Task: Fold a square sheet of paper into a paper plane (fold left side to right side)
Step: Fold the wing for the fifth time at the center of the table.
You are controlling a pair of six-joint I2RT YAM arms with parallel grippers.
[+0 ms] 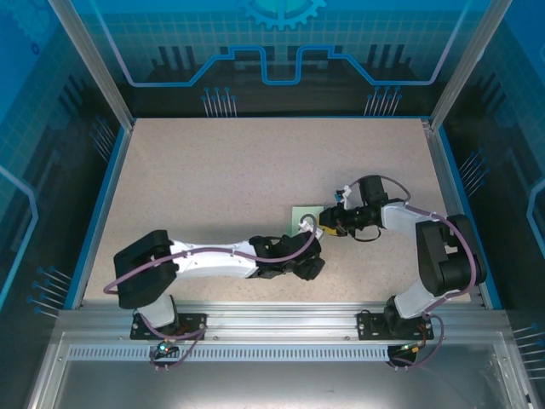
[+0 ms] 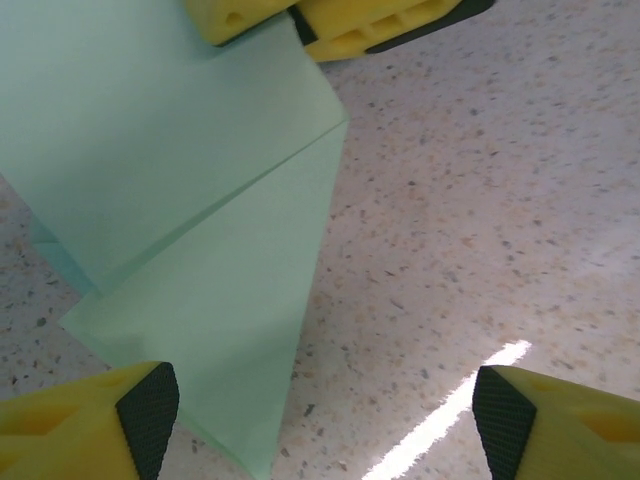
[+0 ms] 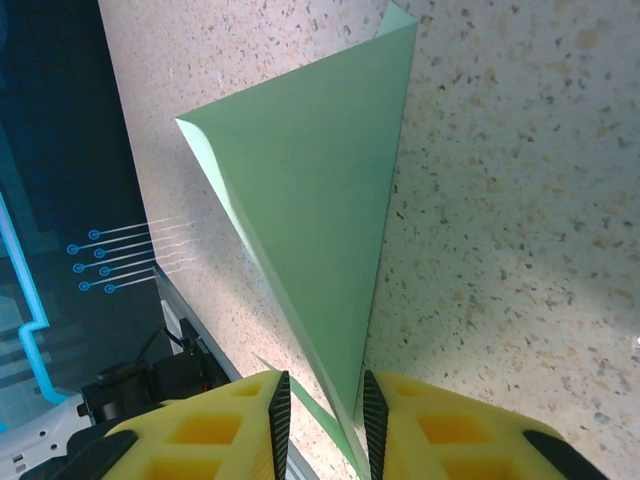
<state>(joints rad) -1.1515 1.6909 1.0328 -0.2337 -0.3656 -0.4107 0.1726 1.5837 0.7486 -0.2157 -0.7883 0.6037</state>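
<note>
Table [image 1: 213, 187]: speckled top, smooth by the sheen in the left wrist view.

Sheet of paper [image 1: 304, 215]: pale green, right of centre in the near half, between the two wrists. It is partly folded. The lower layer lies flat and one triangular flap stands up off the surface.

Left gripper [image 2: 325, 420]: fingers spread wide, holding nothing. One pad is over the paper's near corner, the other over bare table.

Right gripper [image 3: 320, 410]: pads a narrow gap apart. The flap's edge runs between them, close to one pad, not pinched from both sides.

Handling (judgement): very light, limp, likely to spring back and to slide. Pinch the flap at an edge or corner and pin the flat layer.
</note>
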